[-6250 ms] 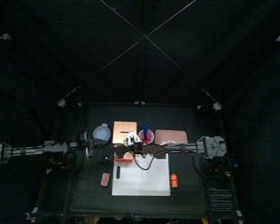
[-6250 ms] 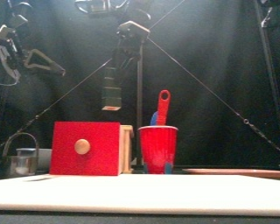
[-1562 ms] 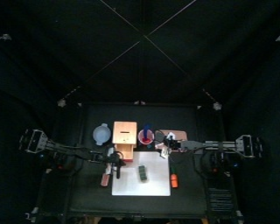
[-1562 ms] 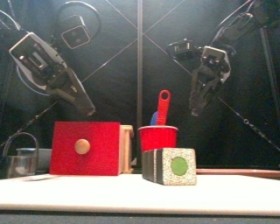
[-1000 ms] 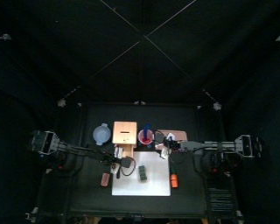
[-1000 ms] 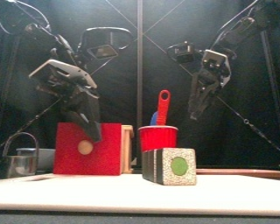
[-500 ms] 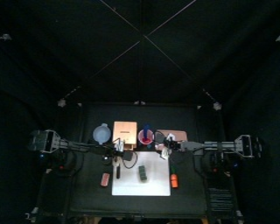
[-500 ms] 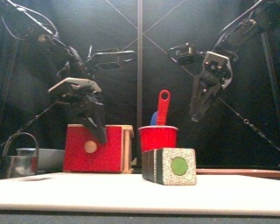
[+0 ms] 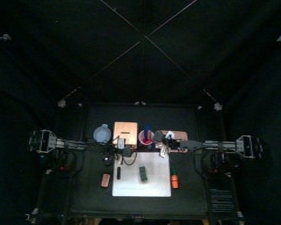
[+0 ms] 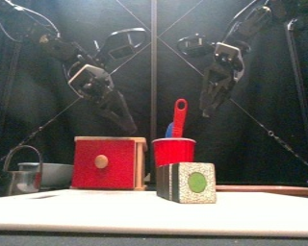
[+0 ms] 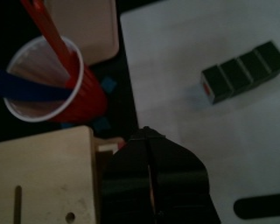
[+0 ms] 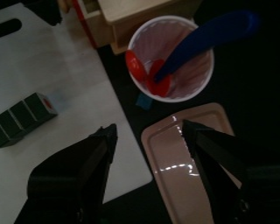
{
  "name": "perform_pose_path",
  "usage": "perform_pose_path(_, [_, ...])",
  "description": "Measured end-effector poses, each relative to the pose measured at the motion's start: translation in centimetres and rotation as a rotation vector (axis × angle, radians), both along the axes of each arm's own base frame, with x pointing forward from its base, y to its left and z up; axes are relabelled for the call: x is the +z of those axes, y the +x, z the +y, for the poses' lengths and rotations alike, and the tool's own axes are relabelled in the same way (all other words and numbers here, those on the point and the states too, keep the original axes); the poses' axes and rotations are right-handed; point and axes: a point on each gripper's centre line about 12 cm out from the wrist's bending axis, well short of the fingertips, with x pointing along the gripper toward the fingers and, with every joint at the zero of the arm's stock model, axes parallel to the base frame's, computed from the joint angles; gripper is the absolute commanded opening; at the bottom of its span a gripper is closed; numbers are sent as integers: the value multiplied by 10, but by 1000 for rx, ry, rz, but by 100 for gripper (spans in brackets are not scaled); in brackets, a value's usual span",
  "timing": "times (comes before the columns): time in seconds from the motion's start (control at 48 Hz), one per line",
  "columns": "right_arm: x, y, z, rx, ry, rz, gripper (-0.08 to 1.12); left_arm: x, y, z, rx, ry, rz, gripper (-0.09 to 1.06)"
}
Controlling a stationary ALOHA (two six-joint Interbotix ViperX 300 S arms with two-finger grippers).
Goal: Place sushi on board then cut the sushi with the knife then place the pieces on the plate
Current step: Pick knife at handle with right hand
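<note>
The sushi roll (image 9: pixel 144 173), a row of dark green blocks, lies on the white cutting board (image 9: pixel 131 185); in the front view the sushi roll (image 10: pixel 187 183) shows its green end. The red cup (image 10: pixel 175 163) behind it holds a red knife (image 10: pixel 179 117) and a blue knife (image 12: pixel 219 33). The pink plate (image 9: pixel 172 138) lies right of the cup. My left gripper (image 10: pixel 128 125) hangs shut and empty above the wooden box (image 10: pixel 109 162). Open and empty, my right gripper (image 10: pixel 206 110) hovers over the cup (image 12: pixel 171 66) and plate (image 12: pixel 184 166).
A blue-grey bowl (image 9: pixel 102 134) sits left of the box. A metal pail (image 10: pixel 26 178) stands at the far left. One orange toy (image 9: pixel 105 179) lies left of the board, another (image 9: pixel 175 181) at its right edge.
My left gripper has moved lower. The right gripper has come down slightly. The sushi has not moved.
</note>
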Motion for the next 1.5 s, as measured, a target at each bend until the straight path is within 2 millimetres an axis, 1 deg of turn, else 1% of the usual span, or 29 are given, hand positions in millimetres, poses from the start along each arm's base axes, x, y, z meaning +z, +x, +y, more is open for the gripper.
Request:
perform_pose_path(0.125, [6,11,-3,33,-25,38,92,20,-16,0,-14,-22,-194,10])
perform_pose_path(0.229, [5,20,-7,61,-39,89,92,28,-32,6,14,-47,-294,10])
perform_pose_path(0.438, [0,39,-13,116,-44,146,92,29,-60,12,76,-87,-345,10])
perform_pose_path(0.625, [-12,56,-21,125,-42,185,92,29,-75,15,104,-97,-365,10])
perform_pose_path(0.792, [-23,59,-22,117,-31,269,87,25,-82,17,123,-107,-362,10])
perform_pose_path(0.896, [-27,61,-23,117,-33,300,80,24,-83,18,128,-106,-360,10])
perform_pose_path(0.979, [-24,63,-23,114,-36,300,74,24,-84,19,134,-107,-361,10])
perform_pose_path(1.062, [-23,65,-24,110,-35,304,70,24,-84,20,135,-106,-361,10])
perform_pose_path(1.292, [-25,71,-26,106,-35,328,68,18,-87,19,144,-116,-346,10])
perform_pose_path(1.5, [-21,73,-29,105,-57,325,67,14,-89,20,152,-123,-337,10])
